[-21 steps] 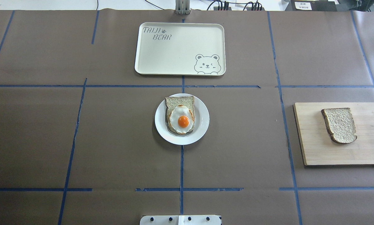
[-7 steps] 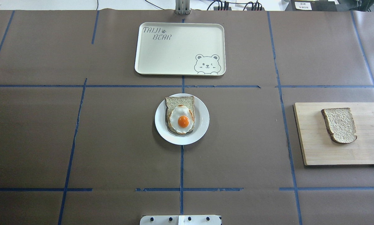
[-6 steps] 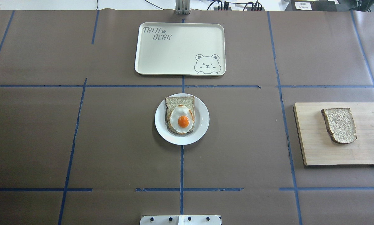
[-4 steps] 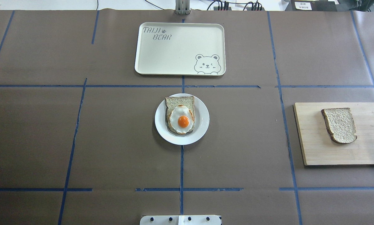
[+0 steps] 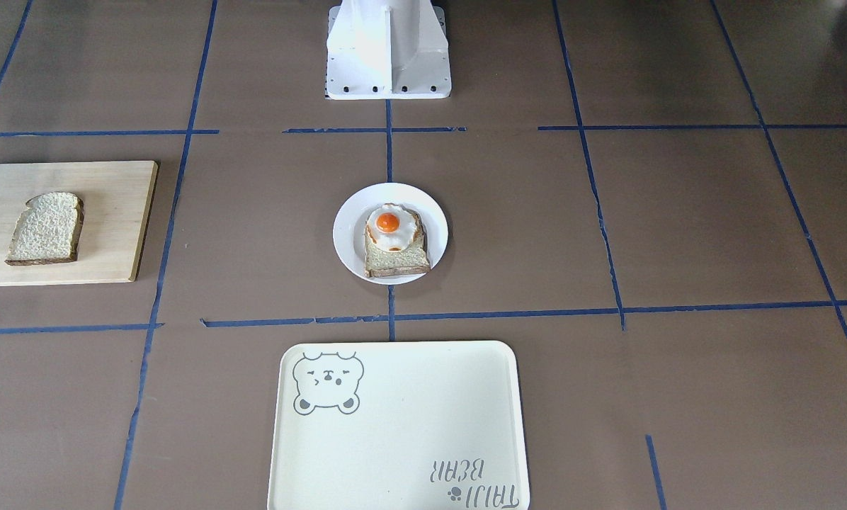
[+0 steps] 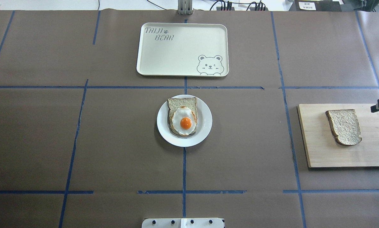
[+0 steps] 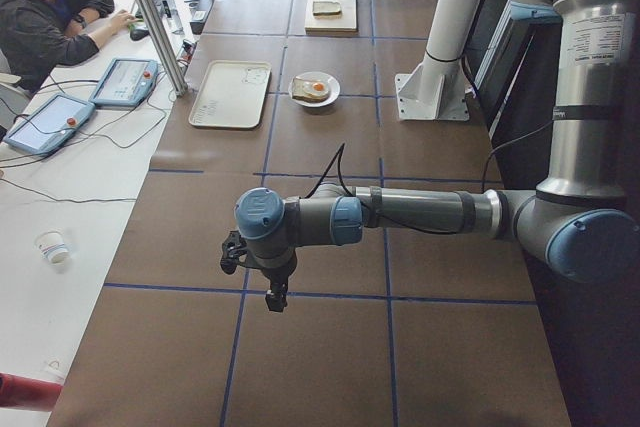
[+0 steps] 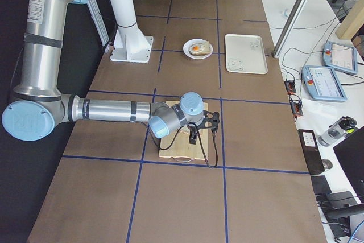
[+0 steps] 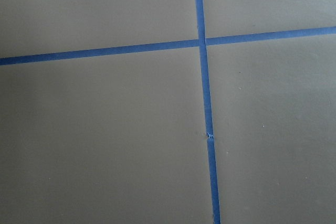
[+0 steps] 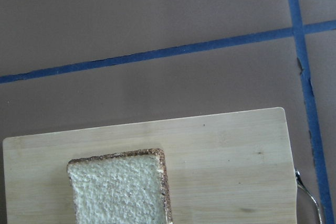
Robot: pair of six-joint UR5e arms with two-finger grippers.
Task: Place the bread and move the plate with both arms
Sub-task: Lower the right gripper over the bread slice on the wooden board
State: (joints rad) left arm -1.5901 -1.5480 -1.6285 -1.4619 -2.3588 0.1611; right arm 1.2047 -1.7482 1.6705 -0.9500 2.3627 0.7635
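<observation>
– Though neither wrist camera shows its own fingers, I log the right gripper [image 8: 194, 136] and the left gripper [image 7: 272, 299] as open: fingers apart on both.
– Where is the bread [image 6: 343, 127]?
– Flat, crumb up, on the cutting board [image 6: 316, 148] at the right of the table [image 6: 113, 142]. The plate [image 6: 206, 125] sits centre, well apart from it, carrying the egg slice [image 6: 182, 103]. The tray [image 6: 176, 53] lies just beyond, far side.
– Step in hand?
– My judgement: approach to the pick. The right gripper hangs above the board, seemingly toward its far right corner, clear of the slice.
– Method?
– Centre over the slice first, then descend. Fingers across opposite crust edges, light squeeze; the crumb looks soft and would likely crush.
– Which view tells you most?
– Overhead gives only a black sliver of that gripper at its right edge, while the right side camera shows the whole right arm [image 8: 108, 110] stretched over the board. The right wrist camera has much of the slice low left in frame, so I read it as not yet centred. The left arm [image 7: 420, 212] shows only in the left side camera, low at the table's left end. Its wrist camera sees just crossing blue tape [image 9: 205, 103].
</observation>
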